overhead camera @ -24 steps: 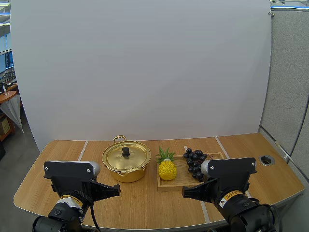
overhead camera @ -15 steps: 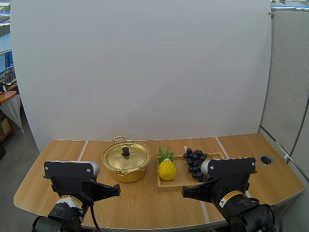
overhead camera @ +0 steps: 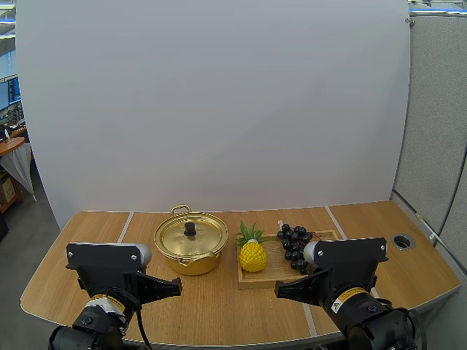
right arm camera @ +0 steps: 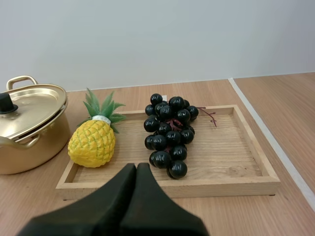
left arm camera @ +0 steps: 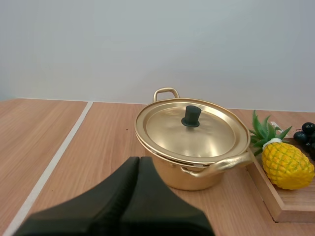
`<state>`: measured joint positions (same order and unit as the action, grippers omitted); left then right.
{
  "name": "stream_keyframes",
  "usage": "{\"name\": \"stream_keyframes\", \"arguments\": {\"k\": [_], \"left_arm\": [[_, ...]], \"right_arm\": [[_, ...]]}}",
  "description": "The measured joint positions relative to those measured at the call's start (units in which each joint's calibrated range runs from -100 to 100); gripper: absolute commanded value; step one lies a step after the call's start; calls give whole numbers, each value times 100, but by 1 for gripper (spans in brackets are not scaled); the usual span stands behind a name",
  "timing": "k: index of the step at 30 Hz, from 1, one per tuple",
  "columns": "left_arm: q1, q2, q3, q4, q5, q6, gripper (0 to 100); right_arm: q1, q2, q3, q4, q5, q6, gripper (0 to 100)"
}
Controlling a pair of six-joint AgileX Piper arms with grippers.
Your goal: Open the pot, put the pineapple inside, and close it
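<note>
Nothing has moved since the earlier frames: both arms and every item lie exactly as they did.

At the table's (overhead camera: 219,315) near edge, toward its left corner, the left gripper (overhead camera: 177,286) hangs above the wood with its black fingers pressed together into one dark wedge, nothing between them. The left wrist view shows that wedge (left arm camera: 138,161) aimed at the pot. Toward the near right corner the right gripper (overhead camera: 278,291) is likewise closed and empty, and in the right wrist view its joined tips (right arm camera: 136,166) point at the wooden tray. Each arm carries a yellow sticker (overhead camera: 109,300) near the wrist, but its print is too small to read.

Farther in, left of midway between the left and right edges, the gold pot (overhead camera: 190,251) stands with its lid (overhead camera: 194,238) on, a black knob (left arm camera: 191,116) at the centre. Just beside it to the right lies the wooden tray (overhead camera: 257,281); I cannot tell whether the two touch. The pineapple (overhead camera: 252,256) sits in the tray's left end, next to the pot's handle, its green crown turned to the far edge. The grapes (overhead camera: 294,245), a dark bunch, lie around the tray's middle, close beside the pineapple but apart from it (right arm camera: 92,143).
</note>
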<state>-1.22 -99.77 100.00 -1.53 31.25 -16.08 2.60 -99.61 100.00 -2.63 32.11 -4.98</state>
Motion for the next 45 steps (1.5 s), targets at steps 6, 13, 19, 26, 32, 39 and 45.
{"name": "stream_keyframes", "arguments": {"k": [6,13,19,26,32,39,45], "left_arm": [[0,0,0,0,0,0,0],[0,0,0,0,0,0,0],[0,0,0,0,0,0,0],[0,0,-268,0,154,0,0],[0,0,-1020,0,135,0,0],[0,-4,-1868,0,135,116,0],[0,-18,-3083,0,1454,368,0]], "right_arm": [[0,0,0,0,0,0,0],[0,0,0,0,0,0,0],[0,0,0,0,0,0,0],[0,0,-70,0,220,0,0],[0,0,-469,0,537,-28,0],[0,-12,-1558,0,1272,-145,0],[0,-24,-2444,55,2135,-158,0]]}}
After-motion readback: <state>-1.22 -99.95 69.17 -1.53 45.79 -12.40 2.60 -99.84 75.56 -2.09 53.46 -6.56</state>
